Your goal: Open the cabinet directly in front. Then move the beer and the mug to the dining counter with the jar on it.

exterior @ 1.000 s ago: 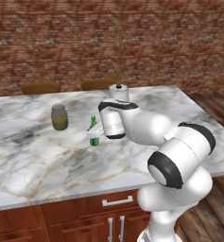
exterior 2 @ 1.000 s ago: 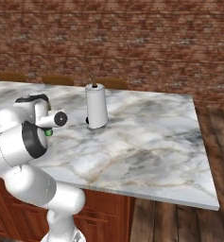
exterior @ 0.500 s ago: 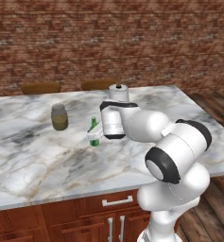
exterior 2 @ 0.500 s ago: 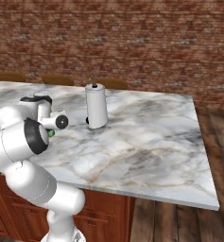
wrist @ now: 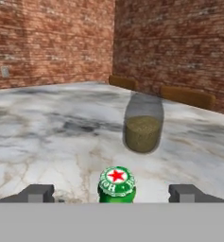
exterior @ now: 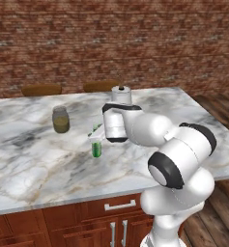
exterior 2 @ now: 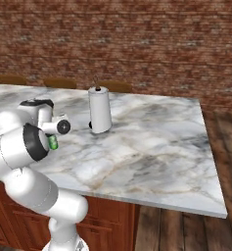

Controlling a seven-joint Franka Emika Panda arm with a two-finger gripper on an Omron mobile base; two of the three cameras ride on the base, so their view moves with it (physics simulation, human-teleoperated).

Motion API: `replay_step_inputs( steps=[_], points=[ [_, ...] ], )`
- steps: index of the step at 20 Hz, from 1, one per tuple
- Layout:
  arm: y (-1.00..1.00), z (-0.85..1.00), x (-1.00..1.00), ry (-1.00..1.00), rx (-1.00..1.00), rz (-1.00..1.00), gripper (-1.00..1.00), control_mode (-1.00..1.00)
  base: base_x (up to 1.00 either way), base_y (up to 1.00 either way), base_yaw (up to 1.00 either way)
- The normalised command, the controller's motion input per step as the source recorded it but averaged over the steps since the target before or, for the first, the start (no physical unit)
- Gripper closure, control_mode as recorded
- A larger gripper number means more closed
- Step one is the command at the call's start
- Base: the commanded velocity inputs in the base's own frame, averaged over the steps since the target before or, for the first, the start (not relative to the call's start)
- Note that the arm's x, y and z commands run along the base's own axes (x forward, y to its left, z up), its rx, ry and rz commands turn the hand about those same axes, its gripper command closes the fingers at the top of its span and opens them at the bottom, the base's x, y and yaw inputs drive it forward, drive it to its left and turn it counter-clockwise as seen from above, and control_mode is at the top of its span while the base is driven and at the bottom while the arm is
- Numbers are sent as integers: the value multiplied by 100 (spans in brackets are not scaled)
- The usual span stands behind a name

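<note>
The marble bench (exterior: pixel 34 164) is the biggest thing here, a white-and-grey veined top on a red-brown wooden base with silver handles, in front of a brick wall (exterior: pixel 111 43). The white arm (exterior: pixel 174 159) reaches over the bench from the near side. A white paper-towel roll (exterior 2: pixel 100 110) stands upright on the bench toward the far edge, partly hidden behind the arm in the left base view. The olive-brown jar (exterior: pixel 61 119) with a greyish lid stands on the bench, to the left of the arm's hand. The green beer bottle (exterior: pixel 96 143) stands upright on the bench between the jar and the arm, just beside the hand. In the hand view its cap (wrist: pixel 116 182), green with a red star, sits between the two fingers (wrist: pixel 37 193), and the jar is behind it. The fingers stand wide apart on both sides of the bottle and do not touch it; the gripper (wrist: pixel 112 194) holds nothing.
</note>
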Motion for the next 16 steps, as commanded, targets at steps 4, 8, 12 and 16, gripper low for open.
replay_step_inputs(
  steps=[4,8,12,16],
  points=[
    [0,66,0,0,0,-2,-100,-100,0,0,0],
    [0,99,0,1,0,0,-100,-100,0,0,0],
    [0,100,-28,8,0,-1,-100,-100,0,0,0],
    [0,100,-58,14,0,-4,-100,-100,0,0,0]
  ],
)
